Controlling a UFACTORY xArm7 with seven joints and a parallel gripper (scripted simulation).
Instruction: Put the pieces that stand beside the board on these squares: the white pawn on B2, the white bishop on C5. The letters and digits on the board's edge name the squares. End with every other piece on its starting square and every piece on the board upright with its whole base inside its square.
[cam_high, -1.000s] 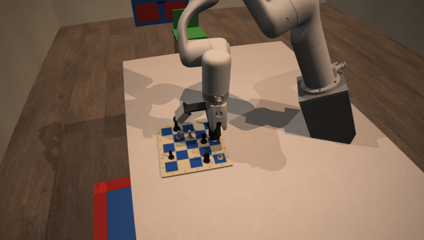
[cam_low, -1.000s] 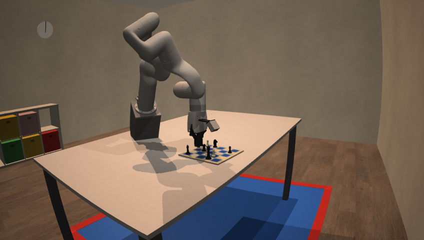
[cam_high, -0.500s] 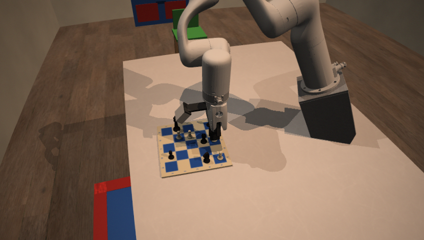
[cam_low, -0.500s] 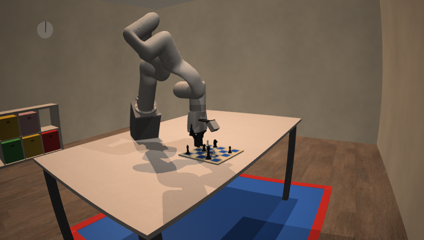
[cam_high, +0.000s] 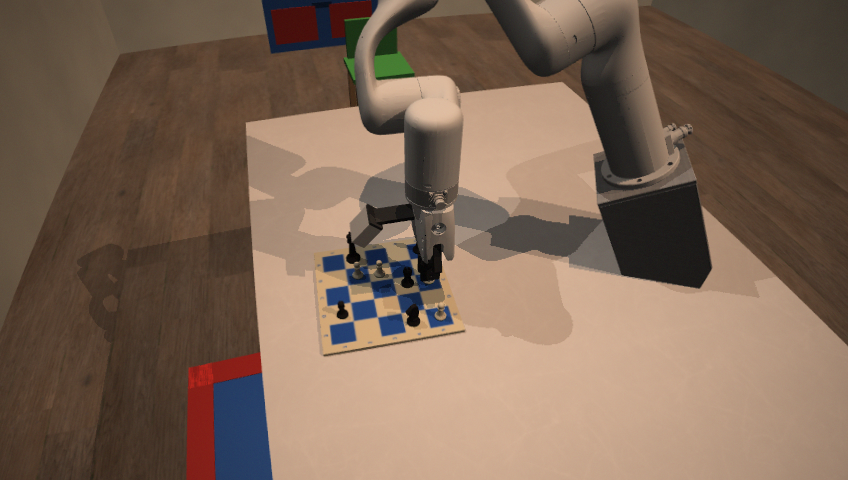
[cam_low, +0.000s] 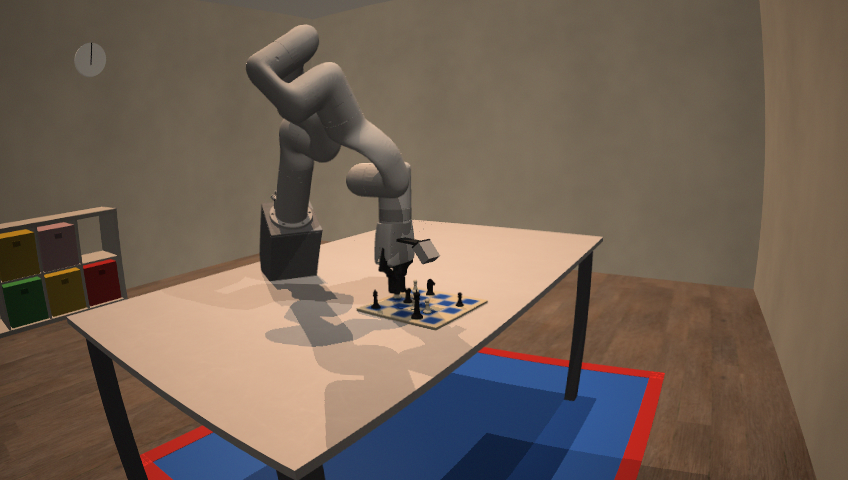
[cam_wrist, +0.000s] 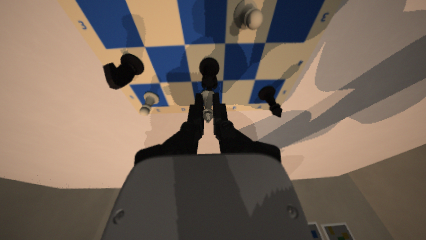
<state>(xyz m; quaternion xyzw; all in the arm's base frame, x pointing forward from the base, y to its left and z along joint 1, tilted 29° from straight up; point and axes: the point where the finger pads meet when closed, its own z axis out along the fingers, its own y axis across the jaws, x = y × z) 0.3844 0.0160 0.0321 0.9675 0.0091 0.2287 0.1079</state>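
Note:
The gripper (cam_high: 429, 274) (cam_low: 396, 289) (cam_wrist: 208, 104) is shut on the white bishop (cam_wrist: 208, 116). It holds the bishop upright over C5, the middle square of the edge row nearest the arm base. The bishop's base is at or just above the square; I cannot tell if it touches. The fingers hide much of the bishop in the top and exterior views. A white pawn (cam_high: 357, 270) stands upright on B2 of the blue and tan board (cam_high: 393, 344) (cam_low: 362, 309).
A black piece (cam_high: 407, 277) (cam_wrist: 209, 67) stands on C4, close to the fingers. A white pawn (cam_high: 440, 311) (cam_wrist: 149, 100) and a black knight (cam_high: 412, 315) (cam_wrist: 120, 73) stand near one corner. Another white piece (cam_high: 379, 269) is on B3. A tall black piece (cam_high: 352, 251) stands on A2.

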